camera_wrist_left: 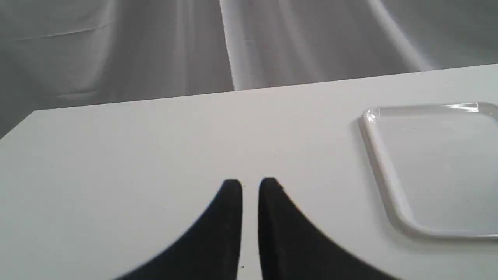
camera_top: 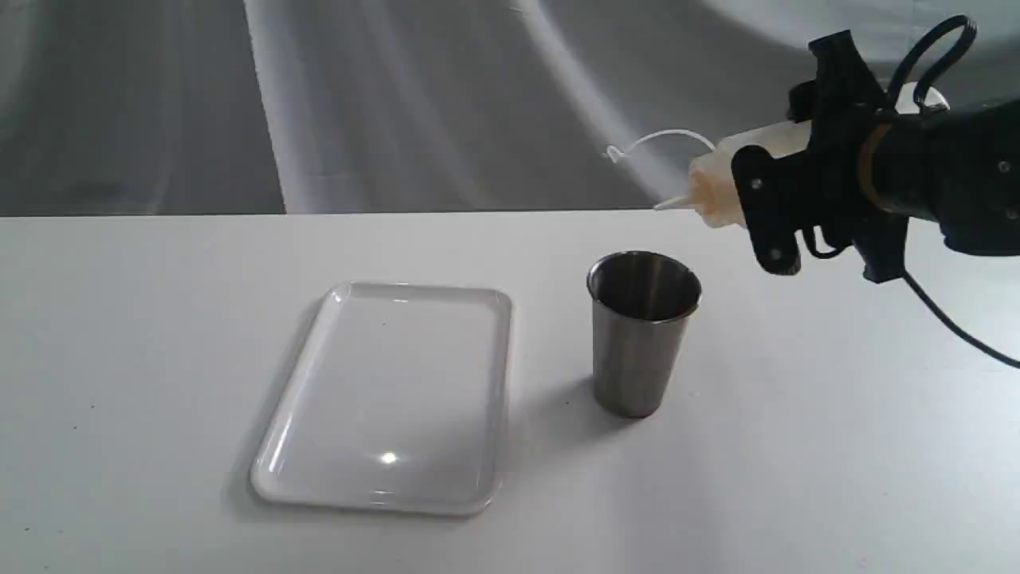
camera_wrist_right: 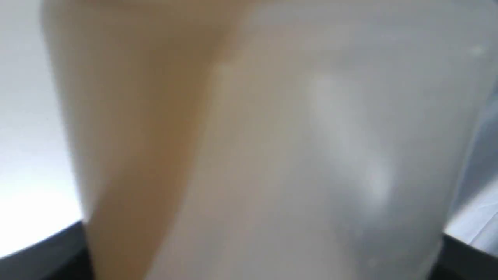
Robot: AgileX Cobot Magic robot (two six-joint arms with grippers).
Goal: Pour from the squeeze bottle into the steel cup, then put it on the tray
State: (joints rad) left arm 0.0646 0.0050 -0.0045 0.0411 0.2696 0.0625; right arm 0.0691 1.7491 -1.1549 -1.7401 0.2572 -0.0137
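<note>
The squeeze bottle (camera_top: 721,187) is held in the air, tipped almost flat, with its cone nozzle pointing left and slightly down. The nozzle tip hangs above and a little right of the steel cup (camera_top: 641,335). My right gripper (camera_top: 789,151) is shut on the bottle's body. Amber liquid has collected at the nozzle end, and I see no stream. Up close, the translucent bottle (camera_wrist_right: 272,155) fills the right wrist view. The white tray (camera_top: 382,383) lies flat left of the cup. My left gripper (camera_wrist_left: 250,182) hovers shut over bare table, with the tray (camera_wrist_left: 428,163) off to one side.
A white table (camera_top: 119,359) carries everything, with a grey cloth backdrop (camera_top: 159,96) behind its far edge. The bottle's cap strap (camera_top: 661,139) loops up from the nozzle. A black cable (camera_top: 956,327) trails from the right arm.
</note>
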